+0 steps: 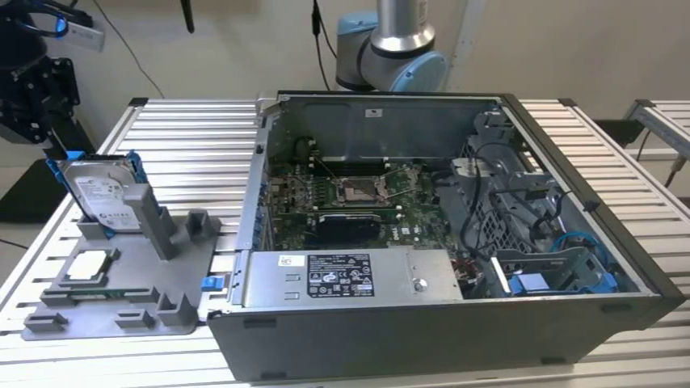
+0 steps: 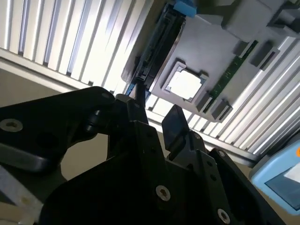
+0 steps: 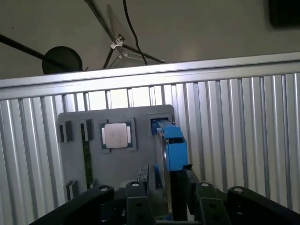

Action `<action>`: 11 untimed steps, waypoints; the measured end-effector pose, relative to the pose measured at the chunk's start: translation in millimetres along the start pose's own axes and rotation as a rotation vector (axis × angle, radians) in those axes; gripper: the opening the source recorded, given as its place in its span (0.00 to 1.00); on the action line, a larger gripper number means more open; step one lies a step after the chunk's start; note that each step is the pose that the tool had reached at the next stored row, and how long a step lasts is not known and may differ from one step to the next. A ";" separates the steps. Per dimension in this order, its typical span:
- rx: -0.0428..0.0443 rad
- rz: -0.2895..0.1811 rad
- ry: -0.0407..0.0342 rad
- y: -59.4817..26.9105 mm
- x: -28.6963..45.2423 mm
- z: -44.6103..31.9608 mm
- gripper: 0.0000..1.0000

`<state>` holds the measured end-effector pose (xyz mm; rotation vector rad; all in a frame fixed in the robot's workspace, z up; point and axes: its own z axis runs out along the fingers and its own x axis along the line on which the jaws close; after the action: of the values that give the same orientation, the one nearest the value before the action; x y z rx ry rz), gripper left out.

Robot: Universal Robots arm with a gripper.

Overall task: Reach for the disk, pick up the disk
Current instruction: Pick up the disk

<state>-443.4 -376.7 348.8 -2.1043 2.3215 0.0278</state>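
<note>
Jaws wide and empty, the gripper [image 3: 165, 177] hangs at 11 o'clock of the disk [image 1: 103, 194] in the exterior view — it stands upright in the grey holder [image 1: 108, 303], 9 o'clock of the computer case [image 1: 431, 343] — so the reach seems nearly done, and grasping calls for squeezing squarely across its faces.

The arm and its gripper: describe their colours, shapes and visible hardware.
The silver-grey tubular arm has rounded joints with light blue caps. In both wrist views the matte black gripper is angular, built from flat plates and blocks, and dotted with round silver screw heads.
</note>
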 end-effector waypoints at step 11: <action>0.0002 -0.009 0.0000 0.7 -5.9 4.7 0.00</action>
<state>-443.6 -370.7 344.3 -2.1148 2.3116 0.0275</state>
